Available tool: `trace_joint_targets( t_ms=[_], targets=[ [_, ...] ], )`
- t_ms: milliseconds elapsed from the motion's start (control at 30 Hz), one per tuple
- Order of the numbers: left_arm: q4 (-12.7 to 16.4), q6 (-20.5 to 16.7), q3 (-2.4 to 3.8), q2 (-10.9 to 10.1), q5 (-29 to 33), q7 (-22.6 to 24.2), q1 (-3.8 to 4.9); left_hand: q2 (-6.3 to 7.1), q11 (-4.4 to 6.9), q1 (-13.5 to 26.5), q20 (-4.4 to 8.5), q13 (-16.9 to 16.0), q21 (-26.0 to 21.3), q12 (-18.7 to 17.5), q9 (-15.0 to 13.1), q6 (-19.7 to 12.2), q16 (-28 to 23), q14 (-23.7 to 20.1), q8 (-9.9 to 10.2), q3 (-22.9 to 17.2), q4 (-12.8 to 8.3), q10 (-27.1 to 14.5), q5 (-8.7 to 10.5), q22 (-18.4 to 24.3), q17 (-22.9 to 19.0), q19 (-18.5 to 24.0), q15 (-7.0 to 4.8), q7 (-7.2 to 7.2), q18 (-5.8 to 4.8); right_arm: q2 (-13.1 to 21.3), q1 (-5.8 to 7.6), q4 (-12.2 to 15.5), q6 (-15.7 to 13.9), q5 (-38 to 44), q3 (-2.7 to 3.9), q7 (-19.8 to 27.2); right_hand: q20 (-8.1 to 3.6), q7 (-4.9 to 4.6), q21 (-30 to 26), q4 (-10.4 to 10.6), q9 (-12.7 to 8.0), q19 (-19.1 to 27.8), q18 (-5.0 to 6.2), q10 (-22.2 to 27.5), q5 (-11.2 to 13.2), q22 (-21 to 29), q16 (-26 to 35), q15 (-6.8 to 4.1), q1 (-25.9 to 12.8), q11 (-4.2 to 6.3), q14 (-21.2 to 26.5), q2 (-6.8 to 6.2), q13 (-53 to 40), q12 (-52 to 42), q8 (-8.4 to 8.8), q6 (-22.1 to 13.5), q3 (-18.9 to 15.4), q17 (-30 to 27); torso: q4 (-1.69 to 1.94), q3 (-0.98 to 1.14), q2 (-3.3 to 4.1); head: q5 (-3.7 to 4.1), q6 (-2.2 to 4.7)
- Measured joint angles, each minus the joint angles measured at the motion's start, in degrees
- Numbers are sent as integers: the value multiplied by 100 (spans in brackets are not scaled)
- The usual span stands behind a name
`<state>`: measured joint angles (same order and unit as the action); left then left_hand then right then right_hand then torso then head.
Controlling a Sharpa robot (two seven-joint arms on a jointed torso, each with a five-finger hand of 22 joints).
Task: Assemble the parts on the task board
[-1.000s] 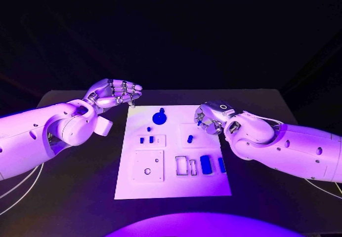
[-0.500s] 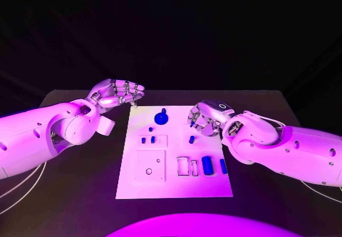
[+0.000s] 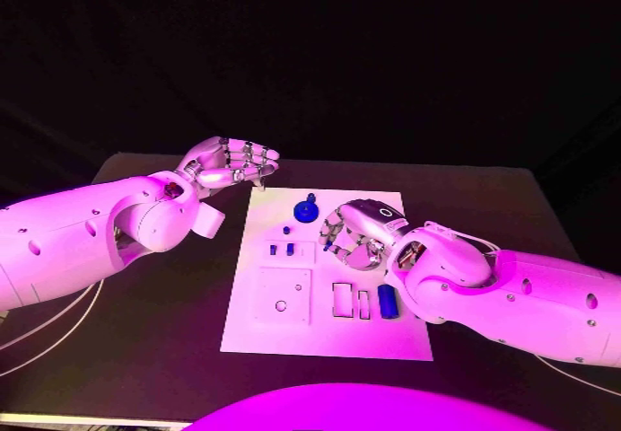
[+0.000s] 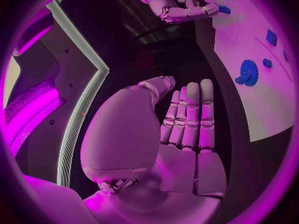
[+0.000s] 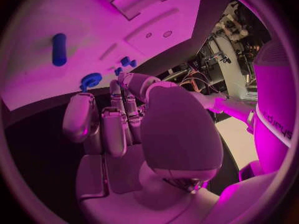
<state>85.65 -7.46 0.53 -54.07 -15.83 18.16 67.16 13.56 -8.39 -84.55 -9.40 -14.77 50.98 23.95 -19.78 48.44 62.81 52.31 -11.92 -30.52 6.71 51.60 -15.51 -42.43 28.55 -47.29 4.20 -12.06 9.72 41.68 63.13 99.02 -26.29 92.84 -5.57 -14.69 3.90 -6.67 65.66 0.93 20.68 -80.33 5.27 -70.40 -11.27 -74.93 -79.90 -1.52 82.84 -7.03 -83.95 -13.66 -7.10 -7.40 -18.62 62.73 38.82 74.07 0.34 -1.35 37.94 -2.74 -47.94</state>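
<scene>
Head view: right hand (image 3: 356,235) hovers over the task board (image 3: 324,337), fingers curled, perhaps pinching a blue part; left hand (image 3: 233,163), fingers curled empty, beside it.

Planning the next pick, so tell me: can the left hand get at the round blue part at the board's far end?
Probably yes. The left hand hovers off the task board's far corner holding nothing, and the round blue part lies uncovered nearby; the right hand sits just nearer than it.

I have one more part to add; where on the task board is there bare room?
The near strip of the task board, below the square plate and the blue cylinder, is bare. The far right corner also looks free. The middle is crowded: the right hand hovers there.
</scene>
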Motion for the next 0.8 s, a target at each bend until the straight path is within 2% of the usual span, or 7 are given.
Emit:
trace_joint_targets(
  t_ms=[167, 400, 600, 800],
  targets=[
    [4, 2, 0, 4, 1, 0, 0, 0, -21, 0, 0, 6, 0, 0, 0, -21, 0, 0, 0, 16, -16, -21, 0, 7, 0, 0, 0, -21, 0, -208, -168, -24, -8, 12, -25, 31, 0, 0, -15, 0, 0, 0, 0, 4, -3, 0, 0, 0, 0, 4, 0, 0, 0, 0, 23, 0, 0, -9, 1, 0, 0, -83, -22],
    [11, 4, 0, 13, 1, 0, 0, 0, -21, 0, 0, 6, 0, 0, 0, -20, 0, 0, 0, 16, -16, -21, 0, 7, 0, 0, 0, -20, 0, -415, -338, -161, -47, 48, -47, 52, 0, 0, -14, 0, -1, 0, 0, -14, -3, 1, 0, 0, -7, -12, 0, -8, 0, 2, 23, 0, 0, -9, 0, 0, 1, -177, -66],
    [11, 6, 0, 21, 1, 0, -1, 0, -21, 0, 0, 6, 0, 0, 0, -20, 0, 0, 0, 16, -16, -21, 0, 7, 0, 0, 0, -20, 0, -550, -453, -259, -73, 74, -60, 59, 0, 0, -43, 1, -1, 0, 0, -36, -3, 1, 0, 1, -9, 6, -1, -7, 4, 16, 23, 0, -1, -9, -2, 2, 2, -258, -109],
    [11, 10, 0, 34, 1, 0, -1, 0, -21, 0, 0, 6, 0, 0, -1, -20, 0, 0, 0, 16, -16, -21, 0, 6, 1, 0, 0, -20, 0, -655, -534, -335, -80, 95, -73, 70, 0, 0, -43, -16, -2, 0, 0, -36, -2, 1, 0, 2, -35, 6, -2, 9, 13, 27, 23, 0, 16, -9, -3, 5, 3, -304, -144]
  ],
)
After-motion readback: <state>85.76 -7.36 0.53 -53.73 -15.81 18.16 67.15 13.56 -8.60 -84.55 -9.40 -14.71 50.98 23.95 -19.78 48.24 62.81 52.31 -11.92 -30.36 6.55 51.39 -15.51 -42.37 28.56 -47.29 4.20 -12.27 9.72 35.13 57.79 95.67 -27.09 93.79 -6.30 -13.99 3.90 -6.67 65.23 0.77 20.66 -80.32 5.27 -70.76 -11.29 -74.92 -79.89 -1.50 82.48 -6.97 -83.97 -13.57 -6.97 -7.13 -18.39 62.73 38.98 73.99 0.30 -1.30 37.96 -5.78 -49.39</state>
